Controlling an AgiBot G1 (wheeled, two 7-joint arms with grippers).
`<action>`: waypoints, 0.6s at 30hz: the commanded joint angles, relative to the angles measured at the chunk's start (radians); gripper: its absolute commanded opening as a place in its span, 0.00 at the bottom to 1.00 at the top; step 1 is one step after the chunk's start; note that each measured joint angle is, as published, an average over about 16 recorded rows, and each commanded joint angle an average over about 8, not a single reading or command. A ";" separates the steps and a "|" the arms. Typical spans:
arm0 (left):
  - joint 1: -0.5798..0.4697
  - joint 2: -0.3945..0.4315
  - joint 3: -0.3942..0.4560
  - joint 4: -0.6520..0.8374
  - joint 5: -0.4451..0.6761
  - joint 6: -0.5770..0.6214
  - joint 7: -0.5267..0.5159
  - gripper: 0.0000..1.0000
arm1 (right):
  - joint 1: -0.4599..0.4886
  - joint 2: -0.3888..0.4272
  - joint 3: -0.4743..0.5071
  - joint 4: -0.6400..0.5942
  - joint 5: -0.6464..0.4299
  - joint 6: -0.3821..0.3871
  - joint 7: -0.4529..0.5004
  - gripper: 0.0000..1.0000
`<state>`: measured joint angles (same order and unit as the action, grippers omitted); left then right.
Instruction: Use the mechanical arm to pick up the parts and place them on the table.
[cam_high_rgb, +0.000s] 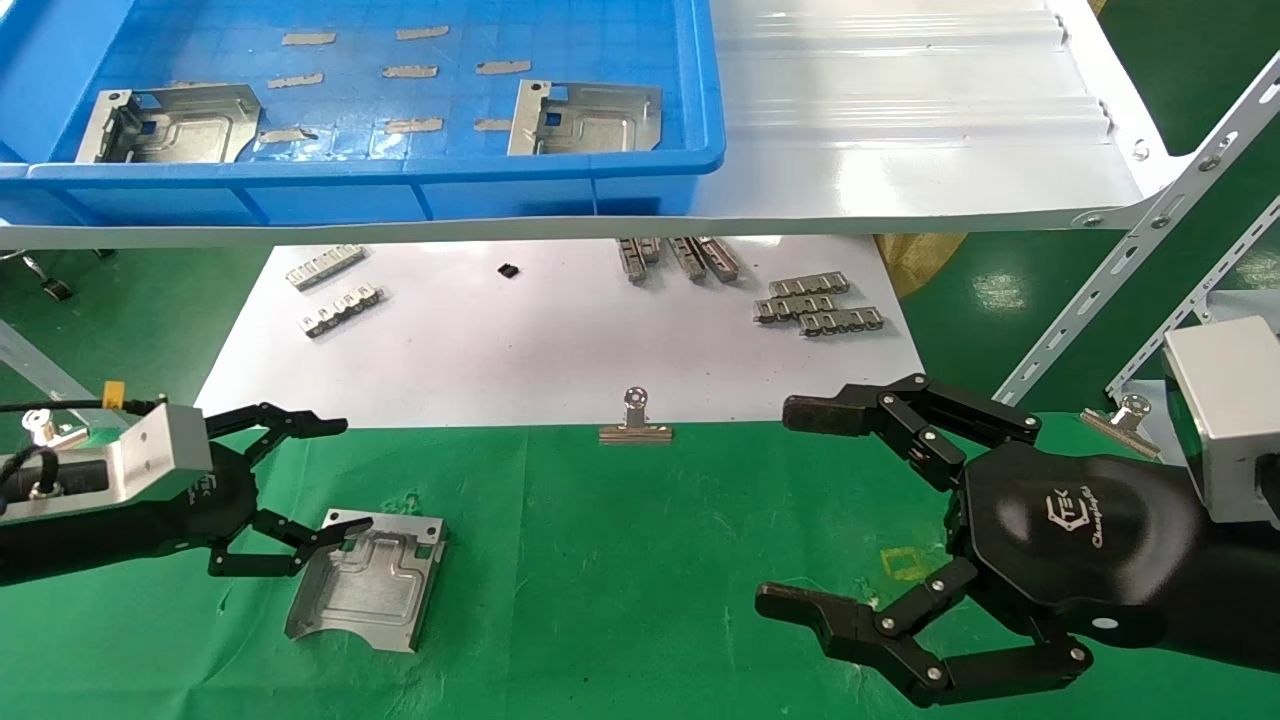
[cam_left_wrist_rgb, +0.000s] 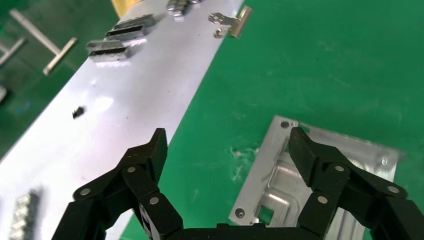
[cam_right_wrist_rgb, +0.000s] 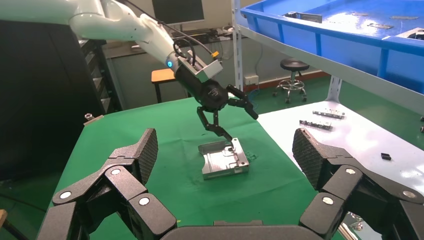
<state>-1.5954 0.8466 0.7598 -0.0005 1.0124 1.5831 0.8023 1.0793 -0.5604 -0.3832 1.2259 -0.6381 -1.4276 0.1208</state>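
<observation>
1. Green cloth table (cam_high_rgb: 640, 560) in the foreground, with a white sheet (cam_high_rgb: 560, 340) laid at its far side under a glossy white shelf (cam_high_rgb: 900, 130).
2. Blue bin (cam_high_rgb: 400, 170) sits on the shelf, holding two metal plates: one at its left (cam_high_rgb: 170, 125), one nearer its right (cam_high_rgb: 585, 118). Small tan tape pieces (cam_high_rgb: 410, 72) are stuck on the bin floor.
3. Grey toothed strips lie on the white sheet: two at left (cam_high_rgb: 335, 290), a cluster at right (cam_high_rgb: 815, 303), more at the shelf edge (cam_high_rgb: 680, 258). A tiny black bit (cam_high_rgb: 508, 270) lies between them.
4. Silver binder clip (cam_high_rgb: 635, 420) sits at the seam of sheet and cloth; another clip (cam_high_rgb: 1125, 420) at the right.
5. Third metal plate (cam_high_rgb: 365, 580) lies flat on the green cloth, front left, concave edge toward the robot.
6. Left gripper (cam_high_rgb: 330, 475) is low at the plate's far left corner, fingers spread wide and released; lower fingertip (cam_high_rgb: 345, 528) is right at the plate's corner, contact unclear; upper finger is clear of it.
7. In the left wrist view one finger (cam_left_wrist_rgb: 305, 150) is over the plate (cam_left_wrist_rgb: 280, 175), the other over cloth beside the sheet.
8. Right gripper (cam_high_rgb: 800, 510) hovers over bare cloth at the right, fingers wide apart, holding nothing, well apart from the plate.
9. Yellow square mark (cam_high_rgb: 905, 562) on the cloth shows between the right gripper's fingers.
</observation>
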 joint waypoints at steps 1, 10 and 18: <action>0.008 -0.004 -0.007 -0.020 -0.004 -0.001 -0.015 1.00 | 0.000 0.000 0.000 0.000 0.000 0.000 0.000 1.00; 0.091 -0.041 -0.084 -0.224 -0.049 -0.015 -0.172 1.00 | 0.000 0.000 0.000 0.000 0.000 0.000 0.000 1.00; 0.164 -0.074 -0.151 -0.405 -0.089 -0.027 -0.311 1.00 | 0.000 0.000 0.000 0.000 0.000 0.000 0.000 1.00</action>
<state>-1.4311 0.7724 0.6085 -0.4053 0.9236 1.5557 0.4909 1.0793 -0.5604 -0.3832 1.2259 -0.6381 -1.4276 0.1208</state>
